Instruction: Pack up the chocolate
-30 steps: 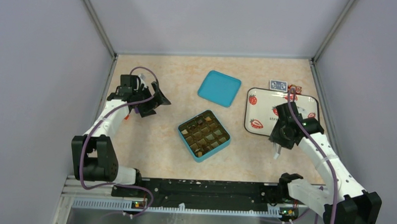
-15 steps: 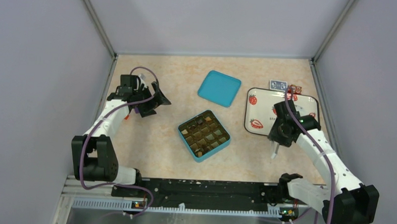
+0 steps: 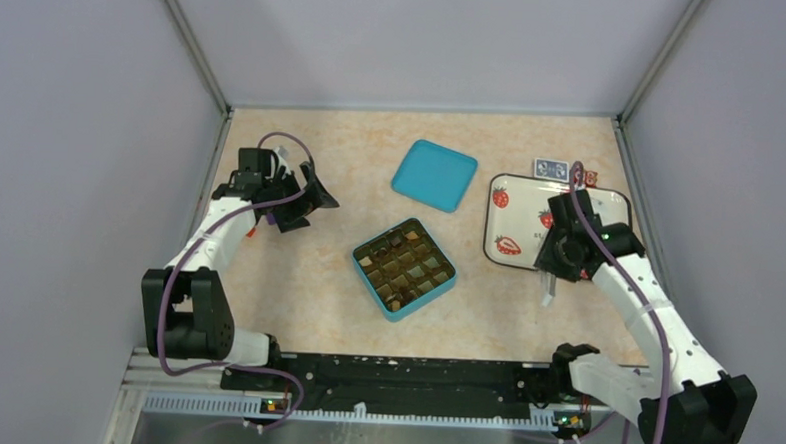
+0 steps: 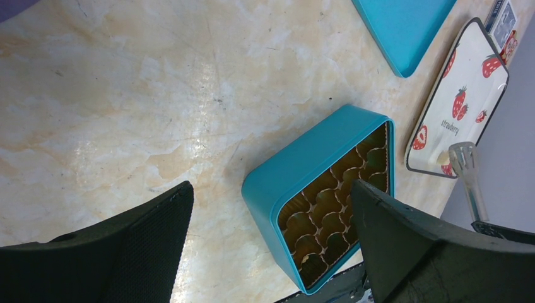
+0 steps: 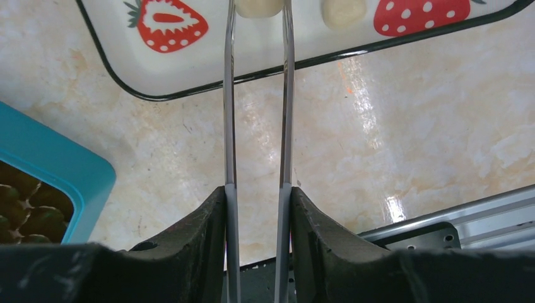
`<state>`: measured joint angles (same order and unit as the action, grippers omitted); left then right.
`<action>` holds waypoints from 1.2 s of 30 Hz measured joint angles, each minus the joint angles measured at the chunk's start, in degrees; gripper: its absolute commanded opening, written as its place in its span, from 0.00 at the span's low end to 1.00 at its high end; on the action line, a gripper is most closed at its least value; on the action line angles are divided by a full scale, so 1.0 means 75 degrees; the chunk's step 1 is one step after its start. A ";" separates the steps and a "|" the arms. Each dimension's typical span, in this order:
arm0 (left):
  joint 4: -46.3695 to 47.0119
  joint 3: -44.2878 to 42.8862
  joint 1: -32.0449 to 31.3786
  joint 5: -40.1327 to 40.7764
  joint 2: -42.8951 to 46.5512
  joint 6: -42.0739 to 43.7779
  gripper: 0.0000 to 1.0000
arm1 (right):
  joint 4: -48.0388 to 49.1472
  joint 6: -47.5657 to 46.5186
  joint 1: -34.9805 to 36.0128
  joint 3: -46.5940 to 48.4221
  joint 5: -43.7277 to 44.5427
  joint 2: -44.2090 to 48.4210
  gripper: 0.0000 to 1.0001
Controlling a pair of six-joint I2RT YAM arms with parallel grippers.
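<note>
Tongs [image 4: 464, 158]: one pair, two thin flat metal blades, clamped by your right gripper [image 5: 257, 196]. The blades run parallel with a gap, tips either side of a cream piece. The tips are cropped in the wrist view, so I cannot tell whether they're pinching it. You've got two chocolate pieces [image 5: 344, 11] visible, both cream, smooth and rounded, lying on the tray [image 5: 391, 31] just inside its near rim. One tray: white, glossy, rounded rectangle, black rim, strawberry print. One box [image 4: 296, 170]: teal, square, rounded corners, gridded with scalloped gold-brown cups. Some cups look dark, but I can't count what's filled. One lid [image 3: 433, 175], matching teal, lies flat beyond the box. One blue card [image 3: 550, 169] and some red wrapped bits [image 3: 584, 177] sit at the tray's far edge. Bare marbled table [image 3: 306, 278] lies between the tray's left edge and the box. Your left gripper [image 4: 271, 189] is spread wide just to the left of the box.
</note>
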<state>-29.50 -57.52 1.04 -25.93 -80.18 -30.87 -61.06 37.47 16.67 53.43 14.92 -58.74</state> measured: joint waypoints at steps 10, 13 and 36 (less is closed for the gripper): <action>-0.0003 -0.0003 0.0000 0.0006 0.0000 0.0000 0.98 | 0.0140 -0.0874 0.0216 0.0895 -0.1014 0.0277 0.17; -0.0003 -0.0003 0.0000 0.0006 0.0000 0.0000 0.98 | 0.0332 -0.1113 0.0740 0.0973 -0.1600 0.0504 0.17; -0.0012 -0.0003 0.0000 0.0122 0.0012 -0.0003 0.98 | 0.0726 -0.1539 0.4741 0.0822 -0.2291 -0.0490 0.19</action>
<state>-29.58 -57.54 1.04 -25.02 -80.09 -30.89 -55.61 25.93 52.23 59.59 -2.26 -62.41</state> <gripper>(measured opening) 0.976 0.360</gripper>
